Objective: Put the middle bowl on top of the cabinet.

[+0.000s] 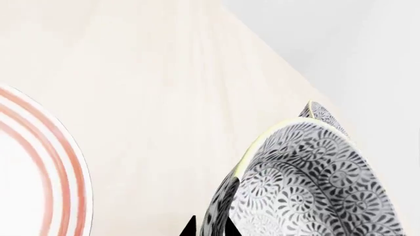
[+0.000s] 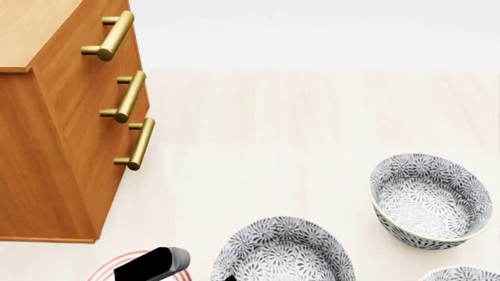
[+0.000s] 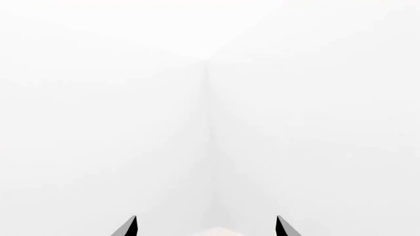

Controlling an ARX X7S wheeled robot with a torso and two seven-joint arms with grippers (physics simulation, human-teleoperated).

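I am holding my left gripper on the rim of the middle bowl, one dark fingertip outside the wall and one inside, so the jaws look pinched on that thin edge, though only the tips show and I am judging the grip rather than seeing it whole. My right gripper is hanging away from everything, its two fingertips spread wide against blank white, holding nothing. The biggest risk I am seeing is the pinch itself: a deep bowl held by one side of its rim wants to swing and tip, and if the hold is shallow it could slide out on the way up to the cabinet, which is standing well to the left of the bowl and rising far above it. A low lift would also knock the bowl into the cabinet's front or its brass handles. The red-ringed plate just beside the bowl could get clipped too. The bowl itself is sitting upright on the pale table, deep and round, grey-and-white floral all over with a pale rim; two matching bowls are lying to its right.
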